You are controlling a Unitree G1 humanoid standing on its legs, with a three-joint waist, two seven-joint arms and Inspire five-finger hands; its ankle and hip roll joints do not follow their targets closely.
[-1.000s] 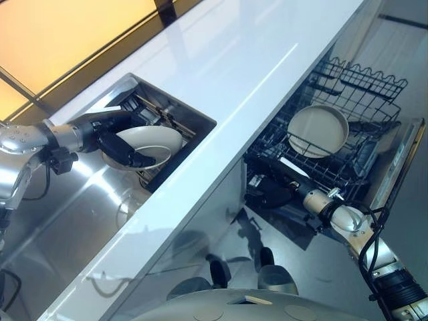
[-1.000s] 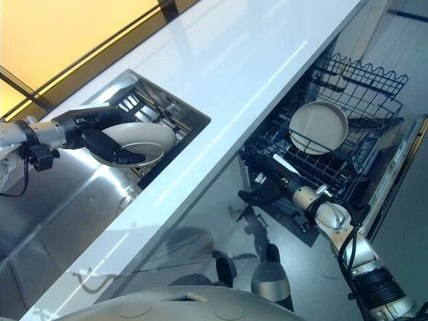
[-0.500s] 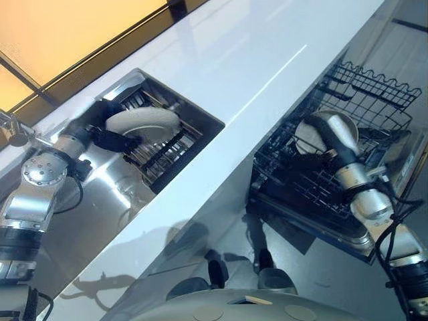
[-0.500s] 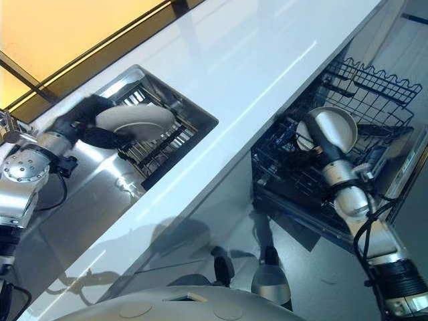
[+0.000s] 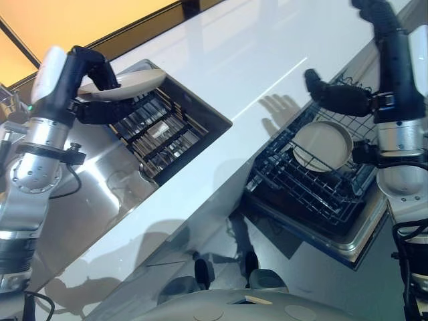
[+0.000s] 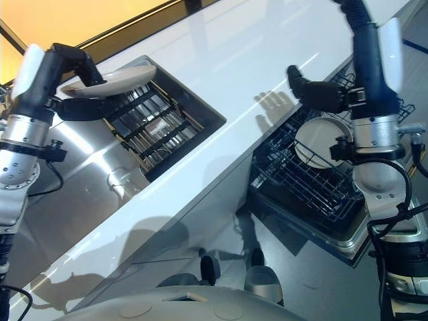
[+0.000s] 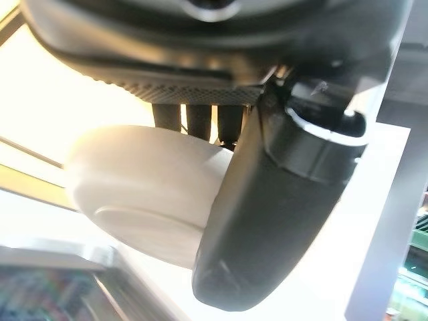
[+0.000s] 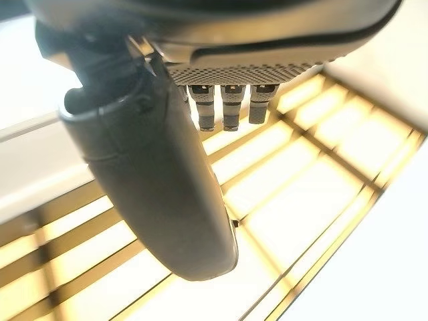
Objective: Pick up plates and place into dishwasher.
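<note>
- We grip the plate (image 5: pixel 122 79) in the left robot hand (image 5: pixel 93 67), held above the sink rack (image 5: pixel 157 127).
- Right robot hand (image 6: pixel 314 92) hangs empty, fingers straight, over the dishwasher rack (image 5: pixel 314 187).
- Carry level across the desk (image 5: pixel 254 60); slot it beside the racked plate (image 5: pixel 322 145).

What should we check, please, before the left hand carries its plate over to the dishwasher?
1. Grip: left hand has thumb and fingers clamped on the plate: ok.
2. Plate lifted above the sink rack: ok.
3. Plate level: steeply tilted: not ok.
4. Right hand empty, fingers relaxed, raised over the counter edge: ok.
5. Dishwasher rack pulled out: ok.
6. Free slot: one plate already stands there; open space beside it: cannot tell.
</note>
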